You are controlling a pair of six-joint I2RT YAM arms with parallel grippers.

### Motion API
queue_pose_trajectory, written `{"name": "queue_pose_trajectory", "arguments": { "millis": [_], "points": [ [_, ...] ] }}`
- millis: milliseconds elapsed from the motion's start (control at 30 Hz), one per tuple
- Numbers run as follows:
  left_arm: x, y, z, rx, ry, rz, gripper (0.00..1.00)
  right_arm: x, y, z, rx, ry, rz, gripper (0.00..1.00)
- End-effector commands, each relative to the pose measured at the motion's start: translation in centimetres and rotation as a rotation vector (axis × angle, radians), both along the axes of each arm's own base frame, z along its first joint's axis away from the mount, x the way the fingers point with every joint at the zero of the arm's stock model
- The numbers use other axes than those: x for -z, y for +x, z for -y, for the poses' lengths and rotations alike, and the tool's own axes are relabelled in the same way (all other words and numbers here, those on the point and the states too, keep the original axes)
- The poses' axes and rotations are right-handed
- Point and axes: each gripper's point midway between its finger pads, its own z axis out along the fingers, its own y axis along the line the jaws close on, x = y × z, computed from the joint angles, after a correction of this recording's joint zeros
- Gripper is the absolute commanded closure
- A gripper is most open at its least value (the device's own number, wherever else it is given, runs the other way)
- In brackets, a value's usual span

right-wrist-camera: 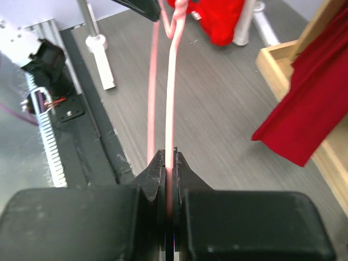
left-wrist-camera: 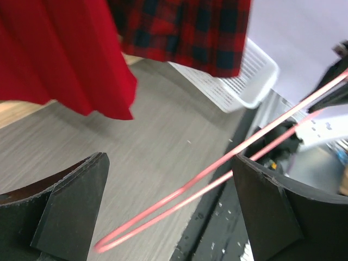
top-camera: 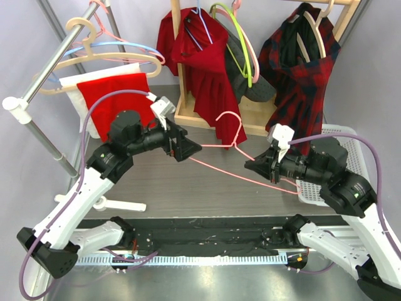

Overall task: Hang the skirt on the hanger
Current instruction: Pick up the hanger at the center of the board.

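One pink hanger [right-wrist-camera: 172,98] between us: our right fingers [right-wrist-camera: 187,174] clamp tight on its wire, our left fingers [left-wrist-camera: 70,206] spread wide around its other end.

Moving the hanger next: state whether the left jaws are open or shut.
Open: on the left gripper the jaws stand wide apart around the hanger.

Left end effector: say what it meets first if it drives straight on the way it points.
The thin pink wire hanger, which runs between the left end effector's open fingers. Beyond it, probably the grey wood-grain tabletop, though depth is unclear.
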Motion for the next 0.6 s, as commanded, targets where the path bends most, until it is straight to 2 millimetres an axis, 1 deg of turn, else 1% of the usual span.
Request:
{"name": "queue_pose_trajectory", "arguments": {
  "millis": [0,67,100,133,167,200,233,267,333,400,533,567],
  "points": [
    [-2.9,-3.7,2.0,0.29,-0.062,0.092,0.0,-0.1,-1.7,-2.2,-0.163,0.051,-0.043,0.99],
    [-3.6,-4.9,2.5,0.375,-0.101,0.111,0.0,0.0,-2.0,-2.9,-0.2,0.08,-0.074,0.99],
    [-3.7,-5.6,2.7,0.419,-0.113,0.109,0.0,-0.1,-2.5,-3.3,-0.236,0.099,-0.088,0.99],
    [-3.6,-7.0,2.9,0.505,-0.126,0.089,0.0,-0.2,-2.5,-3.7,-0.251,0.126,-0.099,0.99],
    [-3.7,-7.5,2.9,0.534,-0.131,0.085,0.0,-0.3,-2.7,-3.9,-0.264,0.142,-0.106,0.99],
    [-3.7,-7.9,3.0,0.563,-0.134,0.082,0.02,-0.4,-3.1,-4.2,-0.297,0.152,-0.105,0.99],
    [-3.6,-8.8,3.0,0.621,-0.139,0.074,0.05,-0.5,-3.2,-4.5,-0.304,0.178,-0.131,0.99],
    [-3.5,-9.0,3.0,0.634,-0.14,0.067,0.07,-0.5,-3.3,-4.6,-0.31,0.187,-0.139,0.99],
    [-3.5,-10.3,3.0,0.7,-0.145,0.062,0.15,-0.6,-3.2,-4.9,-0.315,0.205,-0.157,0.99],
    [-3.4,-10.8,3.0,0.729,-0.146,0.058,0.22,-0.9,-2.9,-5.2,-0.316,0.217,-0.161,0.99],
    [-2.6,-10.6,3.3,0.711,-0.133,0.03,0.23,-1.5,-3.0,-5.7,-0.339,0.245,-0.176,0.99],
    [-2.3,-10.2,3.5,0.688,-0.125,0.018,0.24,-1.5,-2.9,-5.8,-0.34,0.249,-0.187,0.99]
  ]
}}
